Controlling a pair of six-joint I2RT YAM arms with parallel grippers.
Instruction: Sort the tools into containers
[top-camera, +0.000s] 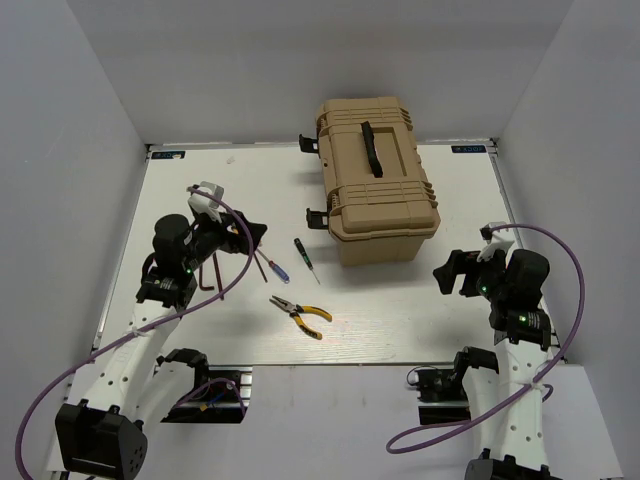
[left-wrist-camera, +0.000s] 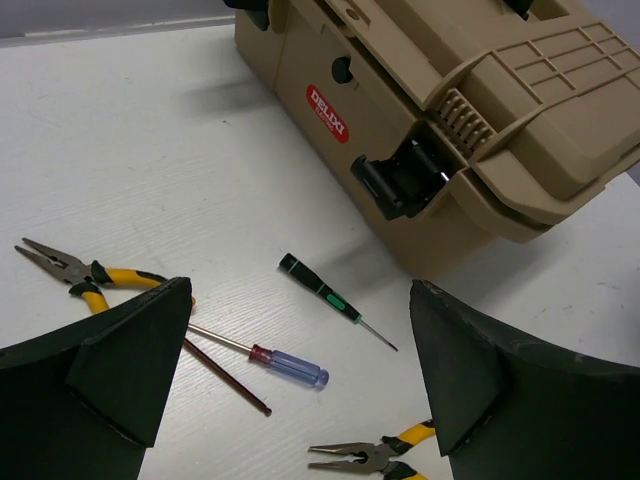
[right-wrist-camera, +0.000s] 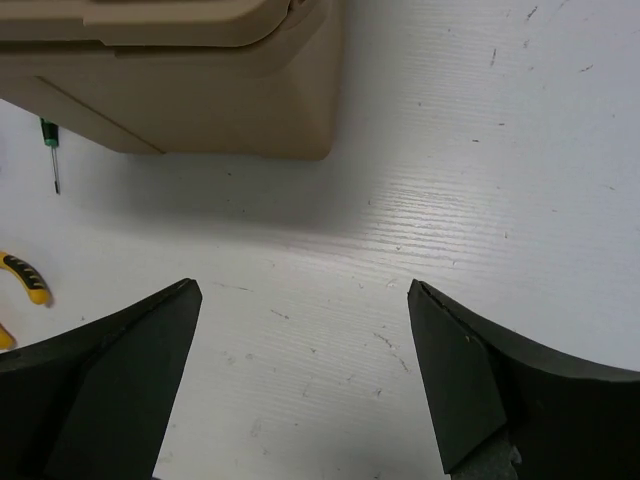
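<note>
Both pincers are spread and hold nothing. The left gripper (left-wrist-camera: 298, 290) hovers over the loose tools, the right gripper (right-wrist-camera: 300, 287) over the bare table (right-wrist-camera: 470, 150) beside the tan toolbox (top-camera: 378, 180) (lid shut). The green/black screwdriver (left-wrist-camera: 320, 295), blue/red screwdriver (left-wrist-camera: 285, 363), yellow-handled pliers (left-wrist-camera: 85, 270) and a second pair (left-wrist-camera: 370, 457) lie on the table beside the box.

It was a robotics lab test cell: a white table (top-camera: 400, 335) boxed in by plain white walls (top-camera: 70, 140), a left arm (top-camera: 130, 345) and right arm (top-camera: 512, 400) bolted at its near edge, trailing purple cables (top-camera: 579, 290), with a tan toolbox (top-camera: 378, 185) and yellow-handled pliers (top-camera: 300, 315) laid out.
</note>
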